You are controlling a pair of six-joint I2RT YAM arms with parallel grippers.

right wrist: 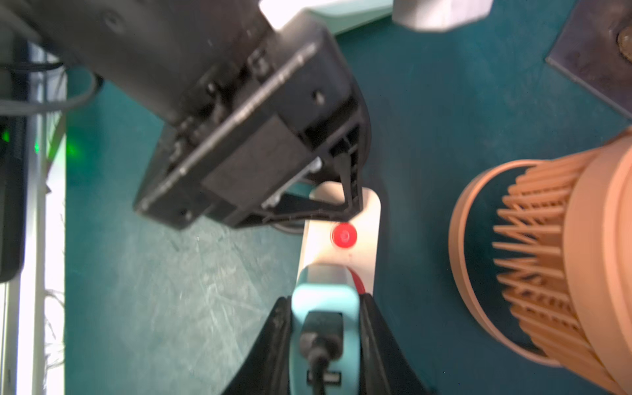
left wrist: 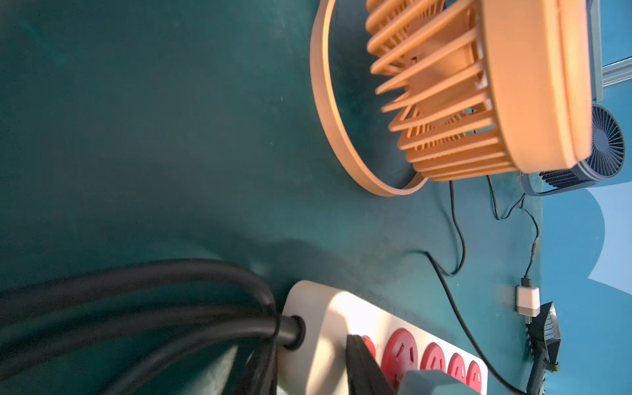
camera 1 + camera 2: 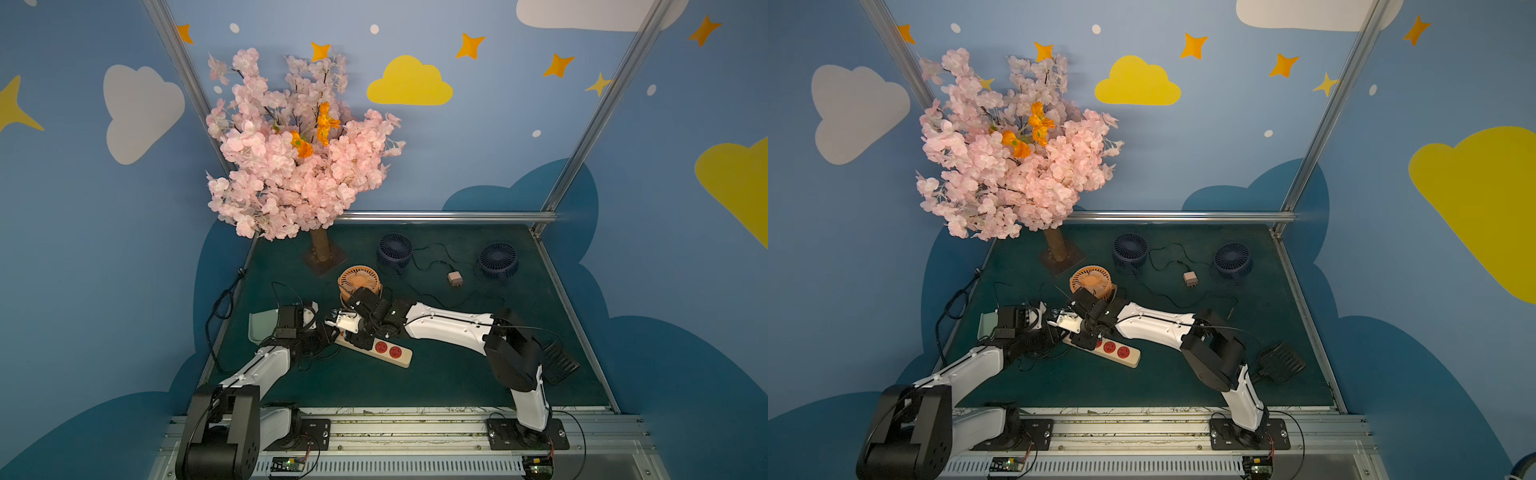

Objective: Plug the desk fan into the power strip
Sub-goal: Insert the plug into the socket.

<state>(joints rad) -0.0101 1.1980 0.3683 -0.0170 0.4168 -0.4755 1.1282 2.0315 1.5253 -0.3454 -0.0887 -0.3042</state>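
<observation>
One power strip point(image 3: 404, 356) lies just at 7 o'clock of the centre of the mat point(image 3: 415, 390), with four red sockets point(image 2: 432, 359) in a row and one red button point(image 1: 344, 235) at its cord end. The right gripper point(image 1: 325, 301) is clenched on one pale-blue adapter point(image 1: 342, 299), over the socket nearest the button. The left gripper point(image 1: 338, 205) sits at the strip's cord end; whether it clamps there I cannot tell. There are three fans: one orange fan point(image 3: 359, 280) at 11 o'clock, and two navy fans point(image 3: 395, 248) point(image 3: 498, 257) at 12 and 2 o'clock. One pinkish adapter point(image 3: 454, 277) lies at 1 o'clock.

In my right claw point(image 1: 325, 304) the teal adapter point(image 1: 326, 292) hides its prongs; whether they enter the power strip point(image 1: 342, 253), I cannot tell.
</observation>
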